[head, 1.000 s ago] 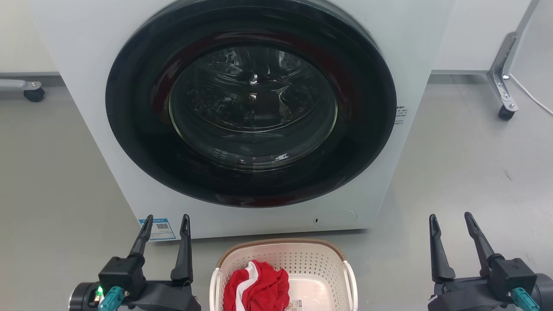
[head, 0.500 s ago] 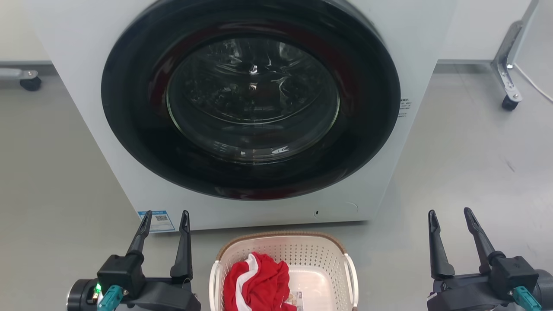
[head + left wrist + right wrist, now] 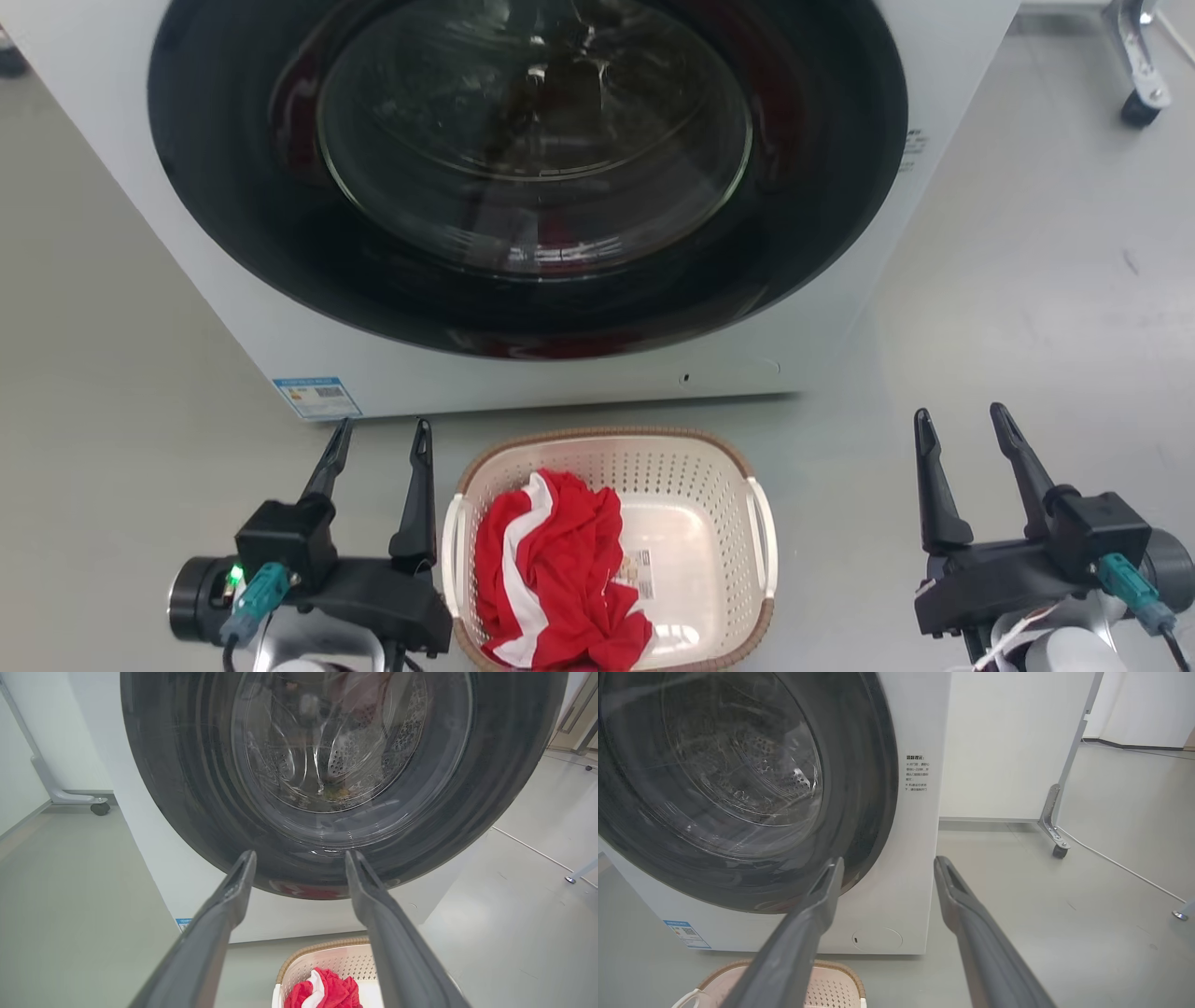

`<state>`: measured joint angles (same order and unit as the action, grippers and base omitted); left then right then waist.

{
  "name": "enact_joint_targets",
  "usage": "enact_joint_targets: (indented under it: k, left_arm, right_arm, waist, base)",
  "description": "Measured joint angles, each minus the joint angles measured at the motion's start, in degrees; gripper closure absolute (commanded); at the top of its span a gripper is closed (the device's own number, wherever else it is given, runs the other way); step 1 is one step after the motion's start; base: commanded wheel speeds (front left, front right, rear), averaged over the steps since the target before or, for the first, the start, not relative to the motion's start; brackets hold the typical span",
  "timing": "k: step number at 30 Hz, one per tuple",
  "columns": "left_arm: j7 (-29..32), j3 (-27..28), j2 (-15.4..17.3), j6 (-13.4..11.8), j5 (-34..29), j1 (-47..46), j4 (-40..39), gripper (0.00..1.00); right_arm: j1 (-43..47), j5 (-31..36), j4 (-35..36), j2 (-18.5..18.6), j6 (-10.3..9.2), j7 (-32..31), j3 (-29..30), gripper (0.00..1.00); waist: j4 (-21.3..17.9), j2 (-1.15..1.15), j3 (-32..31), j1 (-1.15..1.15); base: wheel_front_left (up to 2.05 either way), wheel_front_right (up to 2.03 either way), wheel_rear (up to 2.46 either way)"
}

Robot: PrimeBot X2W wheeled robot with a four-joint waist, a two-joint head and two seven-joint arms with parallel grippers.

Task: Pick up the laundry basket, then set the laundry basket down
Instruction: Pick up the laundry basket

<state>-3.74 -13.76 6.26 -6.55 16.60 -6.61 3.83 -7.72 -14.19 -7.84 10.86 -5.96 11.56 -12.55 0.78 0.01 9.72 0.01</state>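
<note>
Head camera has tipped downward, bringing the laundry basket (image 3: 691, 467) fuller into view; left gripper (image 3: 383, 427) and right gripper (image 3: 961, 413) flank it, fingers apart, pickup not begun

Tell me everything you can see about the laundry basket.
The laundry basket is cream-white perforated plastic, rounded-rectangular, with a brown woven-look rim and a white handle on each side. It sits upright on the grey floor just before the washing machine. A crumpled red and white cloth fills its left half; a label shows on its bare bottom. The left gripper and right gripper flank it, open, not gripping it.
</note>
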Motion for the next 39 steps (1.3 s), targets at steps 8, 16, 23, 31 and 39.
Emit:
enact_joint_targets:
  k: [8, 16, 23, 31, 39]
  left_arm:
    - [1.3, -0.2, -0.6, 0.6, 0.7, -5.0, 5.0, 0.0]
    - [2.2, -0.9, -1.3, 1.6, 1.1, -9.8, 9.5, 0.0]
    - [3.5, -1.7, -2.0, 2.6, 1.4, -15.1, 14.2, 0.0]
    - [5.2, -1.6, -2.0, 3.6, 1.6, -22.3, 19.8, 0.0]
    - [6.2, -0.4, -1.5, 5.1, 2.0, -28.9, 26.5, 0.0]
  right_arm:
    - [-4.9, -0.4, -3.6, -0.5, 0.94, -1.5, -0.6, 0.0]
    - [-10.3, -0.4, -7.8, -1.1, 2.03, -2.9, -1.4, 0.0]
    - [-15.1, -0.4, -11.3, -1.5, 2.94, -3.5, -2.1, 0.0]
    - [-22.4, -0.3, -15.2, -2.5, 4.0, -4.4, -2.8, 0.0]
    - [-28.3, 0.1, -21.4, -3.8, 5.41, -4.5, -4.4, 0.0]
  waist:
    - [-0.1, 0.0, 6.2, 0.0]
    - [-0.4, 0.0, 12.5, 0.01]
    - [-0.6, 0.0, 18.1, 0.01]
    - [-0.7, 0.01, 24.6, 0.01]
    - [-0.9, 0.01, 30.5, 0.01]
  base:
    - [0.0, 0.0, 0.0]
    - [0.0, 0.0, 0.0]
    - [0.0, 0.0, 0.0]
    - [0.0, 0.0, 0.0]
    - [0.0, 0.0, 0.0]
